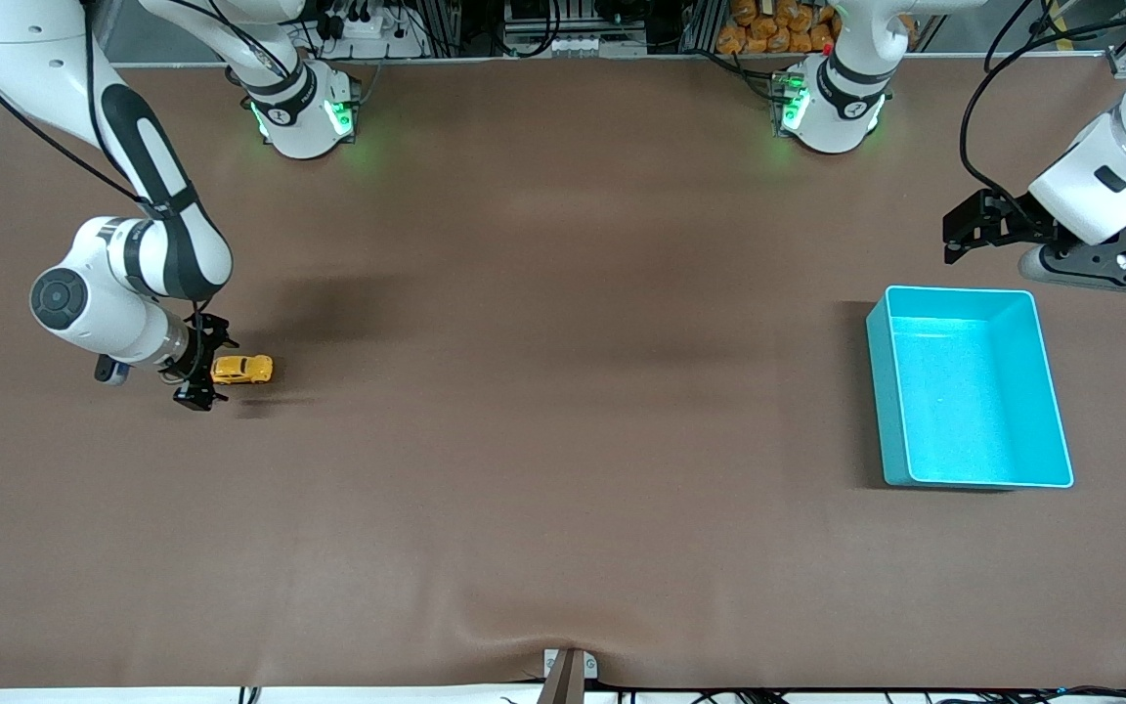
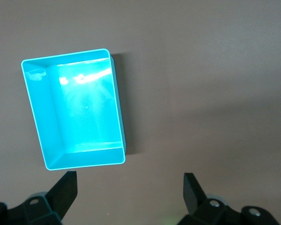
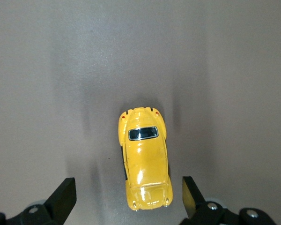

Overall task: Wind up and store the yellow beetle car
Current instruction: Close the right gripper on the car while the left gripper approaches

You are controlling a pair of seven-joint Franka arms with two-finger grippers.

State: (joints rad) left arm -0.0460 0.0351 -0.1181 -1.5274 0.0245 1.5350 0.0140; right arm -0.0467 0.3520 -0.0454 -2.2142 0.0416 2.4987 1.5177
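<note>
Teal bin (image 1: 970, 389): lowest thing in the front view, on the brown desk (image 1: 543, 440) toward the left arm's end; nothing inside.
Yellow beetle car (image 1: 241, 370): on the desk at the right arm's end, wheels down.
Right gripper (image 1: 201, 372): low at the car, jaws released, one end of the car between them, not clamped.
Right wrist view: shows the car's (image 3: 144, 159) dark window.
Left gripper (image 1: 972, 230): in the air above the desk beside the bin, jaws released, holding nothing.
Left wrist view: bin (image 2: 73, 108) interior lit and bare.
</note>
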